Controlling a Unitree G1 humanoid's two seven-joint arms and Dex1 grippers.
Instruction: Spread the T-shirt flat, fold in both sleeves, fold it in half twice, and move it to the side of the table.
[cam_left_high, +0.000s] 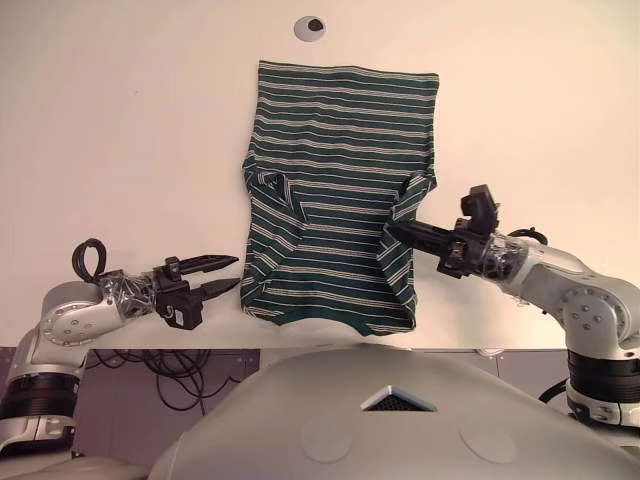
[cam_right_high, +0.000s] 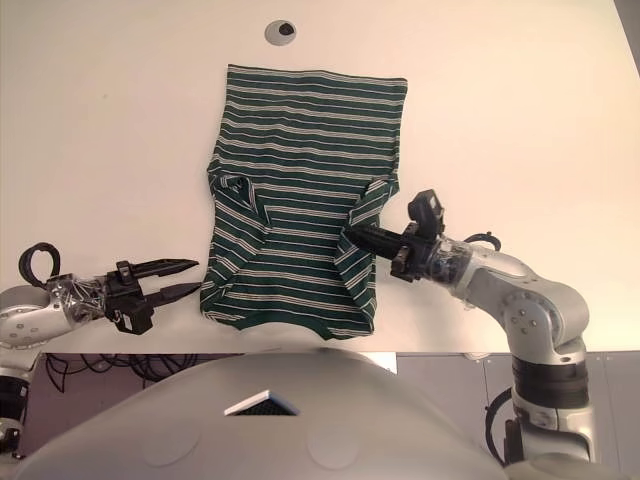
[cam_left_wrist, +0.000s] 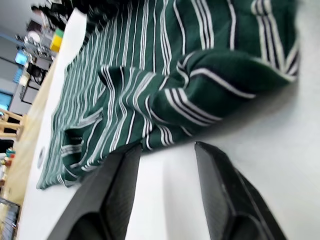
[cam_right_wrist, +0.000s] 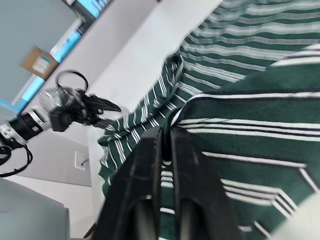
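A dark green T-shirt (cam_left_high: 335, 190) with white stripes lies on the white table (cam_left_high: 120, 150), hem at the far end, both sleeves folded onto the body. My right gripper (cam_left_high: 391, 228) sits at the edge of the folded right sleeve (cam_right_wrist: 235, 125), its fingers (cam_right_wrist: 150, 165) pressed together with the cloth at their tips. The left gripper (cam_left_high: 238, 271) hovers open just left of the shirt's near left corner (cam_left_wrist: 220, 85), apart from the fabric. In the right wrist view that left gripper (cam_right_wrist: 97, 107) shows beyond the shirt.
A round grommet hole (cam_left_high: 310, 27) sits in the table beyond the shirt's far edge. Bare table surface spreads to the left and right of the shirt. The table's front edge (cam_left_high: 120, 347) runs just below both arms, with cables (cam_left_high: 175, 375) hanging under it.
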